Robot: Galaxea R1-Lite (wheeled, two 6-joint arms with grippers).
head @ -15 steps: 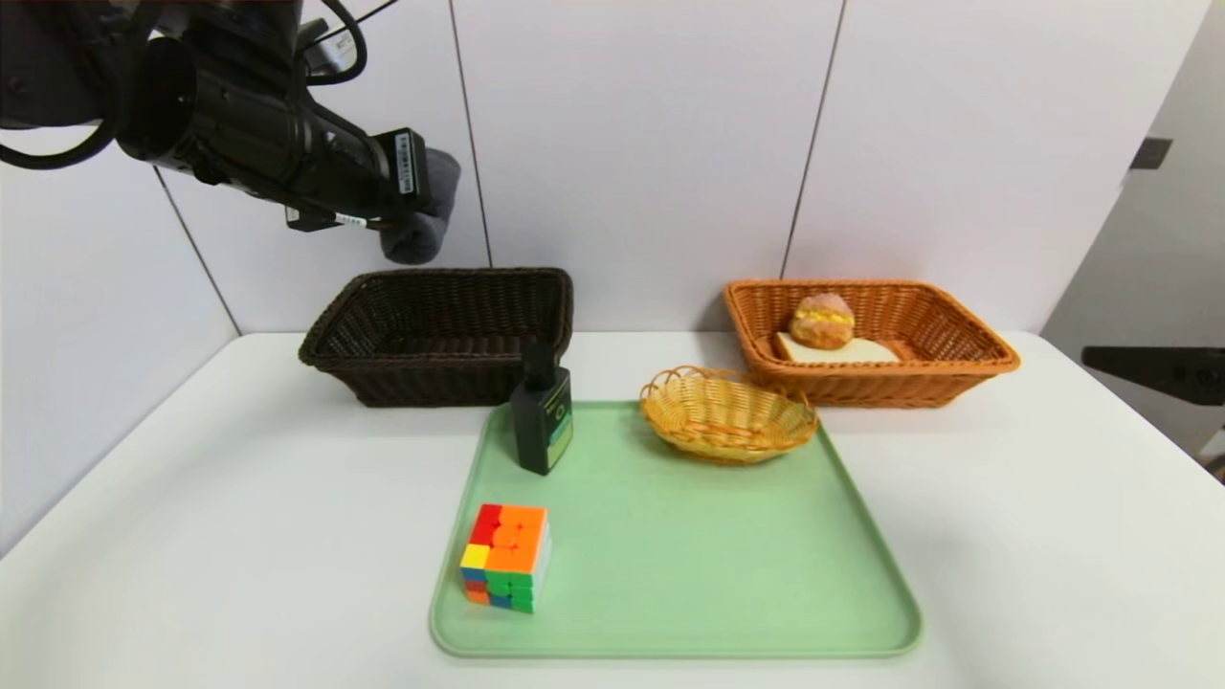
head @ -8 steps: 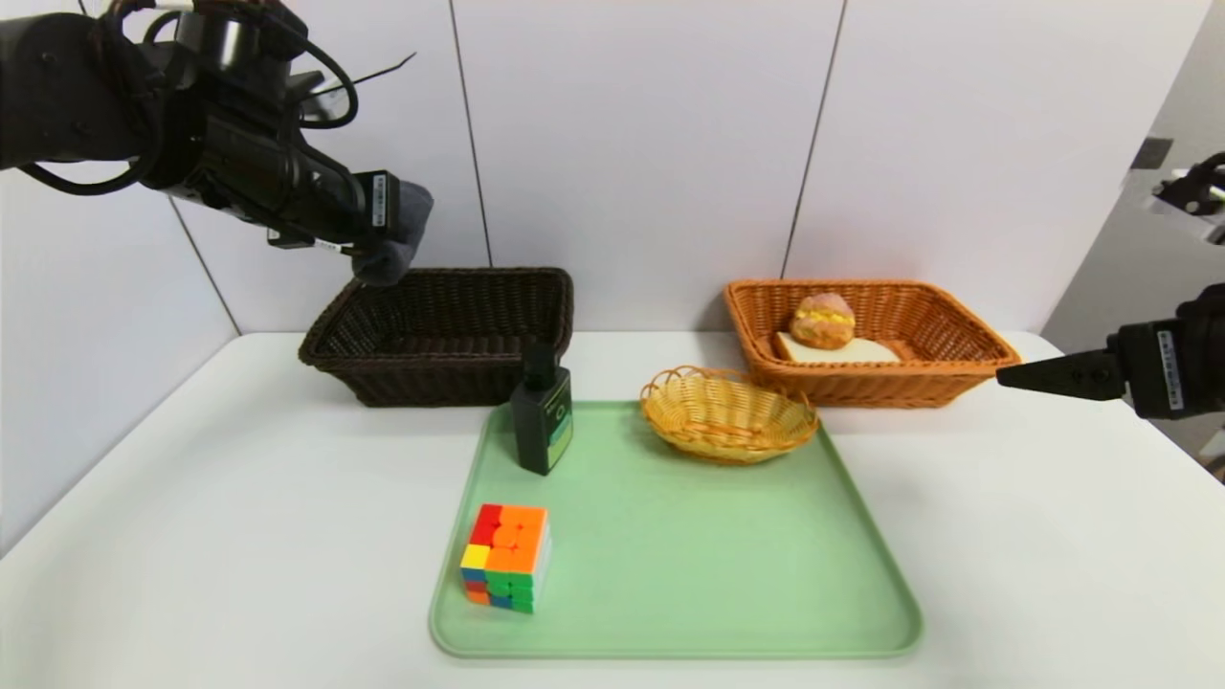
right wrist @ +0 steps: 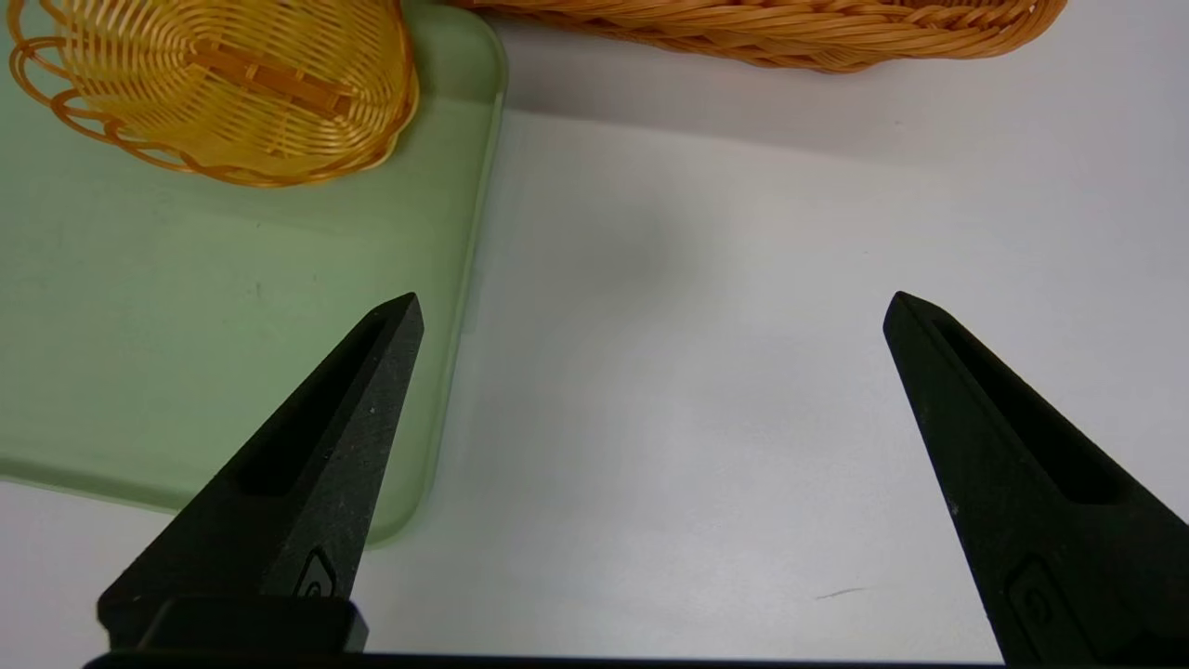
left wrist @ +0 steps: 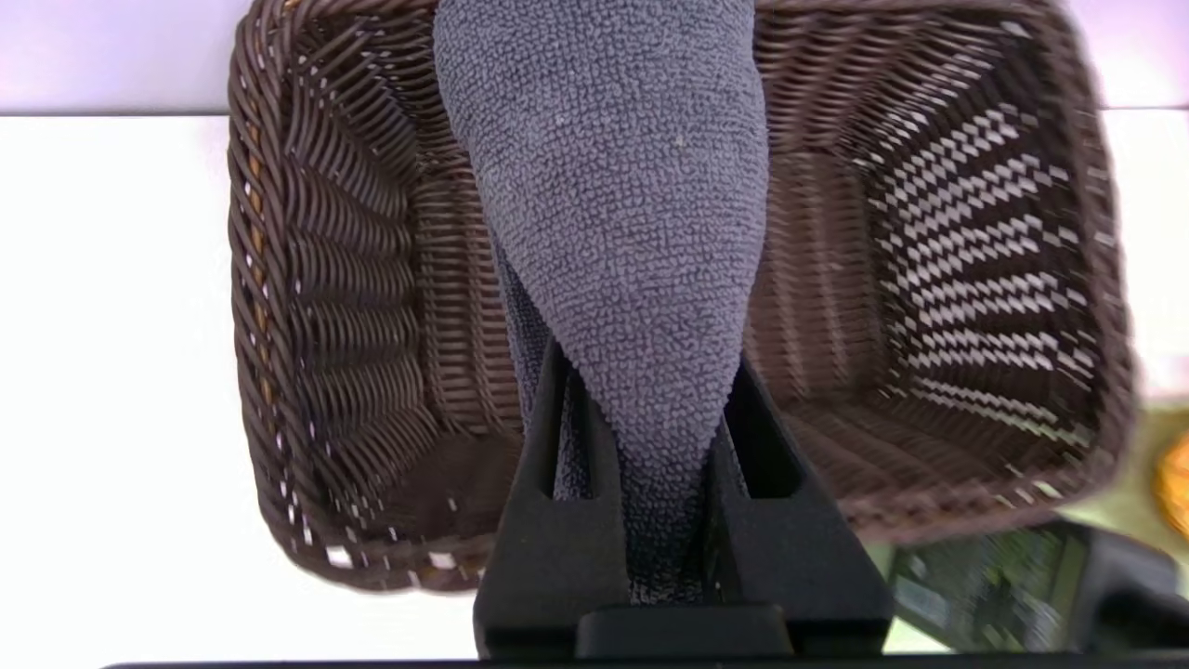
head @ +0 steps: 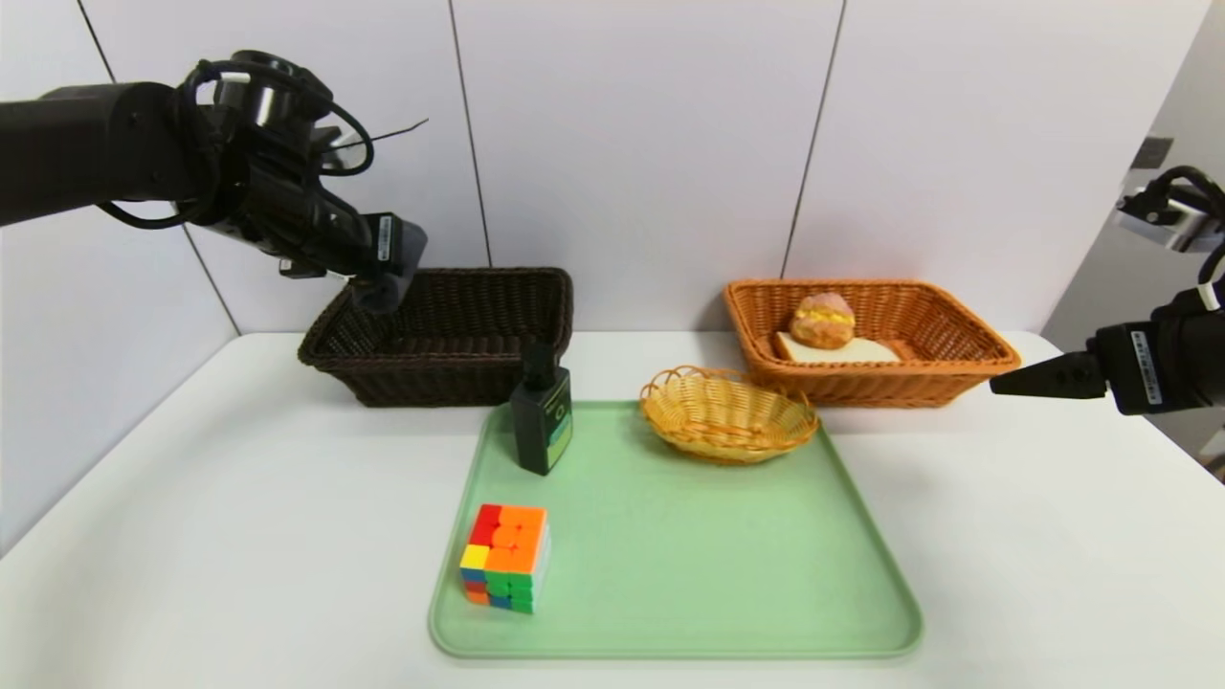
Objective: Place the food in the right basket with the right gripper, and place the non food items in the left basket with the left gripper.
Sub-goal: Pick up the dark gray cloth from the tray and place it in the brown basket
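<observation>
My left gripper is shut on the rolled dark grey cloth, which hangs over the left end of the dark brown left basket. The dark bottle stands at the green tray's back left corner. Near the tray's front left sits the puzzle cube. A bun and a bread slice lie in the orange-tan right basket. Low over the bare table at the far right, my right gripper is open with nothing between its fingers.
A green tray lies mid-table. On its back right corner rests a small oval yellow wicker basket. White wall panels rise directly behind both large baskets.
My left arm has come down and leftward with the cloth, from above the basket to its rim. My right gripper has come into view at the right and edged slightly left.
</observation>
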